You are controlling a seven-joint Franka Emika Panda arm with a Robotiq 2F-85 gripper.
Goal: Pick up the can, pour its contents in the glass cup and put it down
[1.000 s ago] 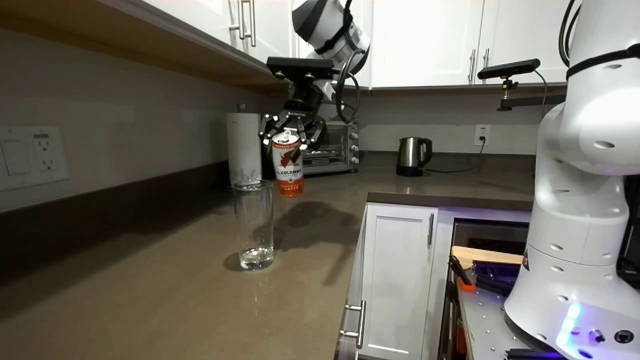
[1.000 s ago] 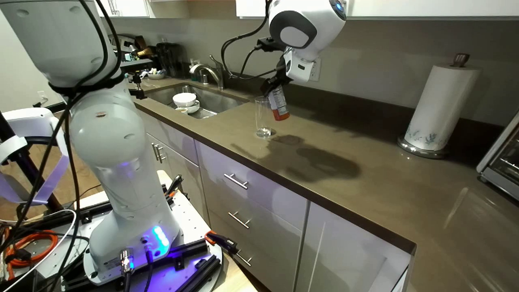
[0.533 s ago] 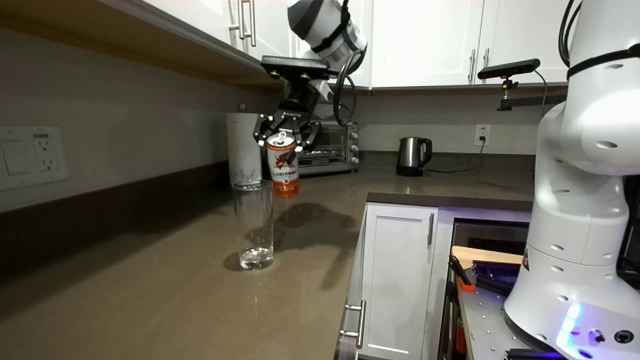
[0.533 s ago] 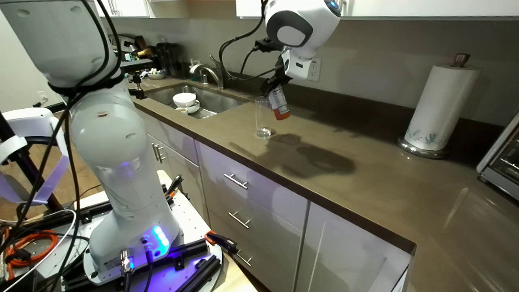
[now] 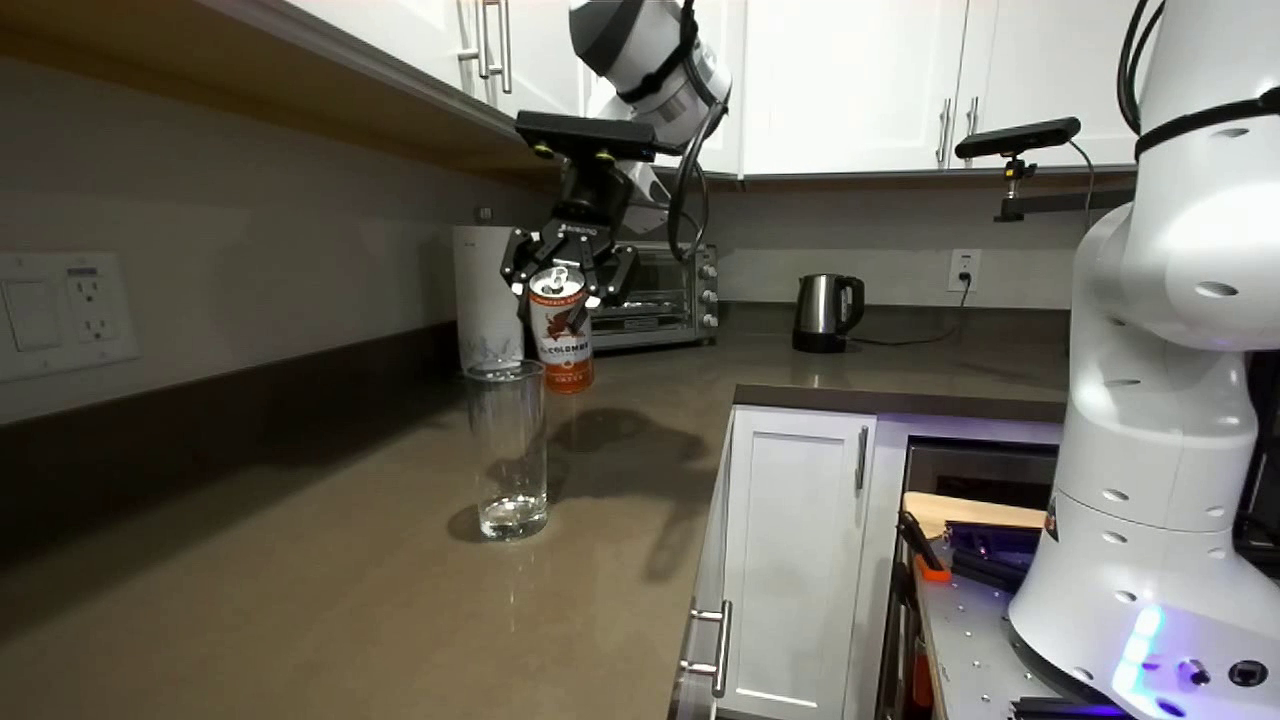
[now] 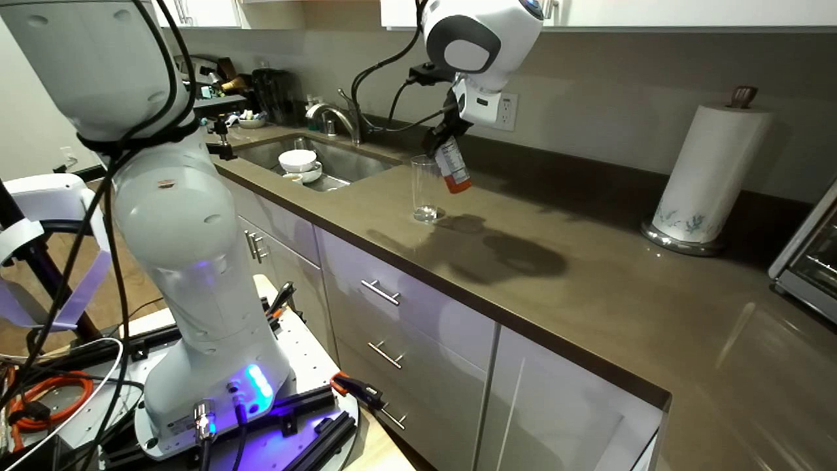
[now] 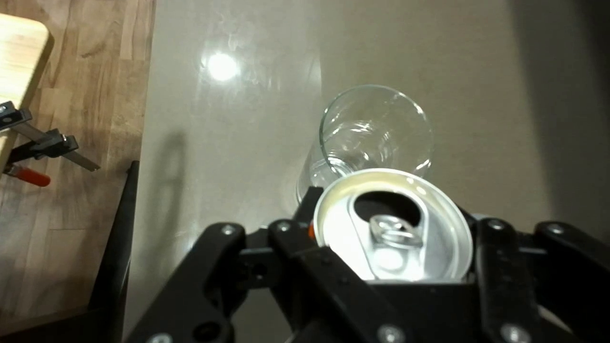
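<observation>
My gripper (image 5: 556, 300) is shut on the can (image 5: 562, 338), gripping it near its silver top. The can hangs above the counter, tilted, its lower end swung away from the glass cup (image 6: 425, 191). On the counter the clear glass cup (image 5: 508, 450) stands upright; its inside looks clear. In the wrist view the can's lid (image 7: 343, 238) shows a dark mouth hole on the side toward the glass cup (image 7: 376, 126), and a yellowish tint lines that side of the rim. The lid overlaps part of the cup there. Whether can and cup touch I cannot tell.
Behind the can in an exterior view stand a paper-towel roll (image 5: 488, 290) and a toaster oven (image 5: 665, 295). A kettle (image 5: 828, 312) is farther back. Upper cabinets (image 5: 850, 80) hang over the counter. A sink (image 6: 346, 171) with bowls lies beyond the cup.
Gripper and can have shifted a little toward the glass cup, and the can leans slightly more. The cup has stayed in place, and the grip is unchanged.
</observation>
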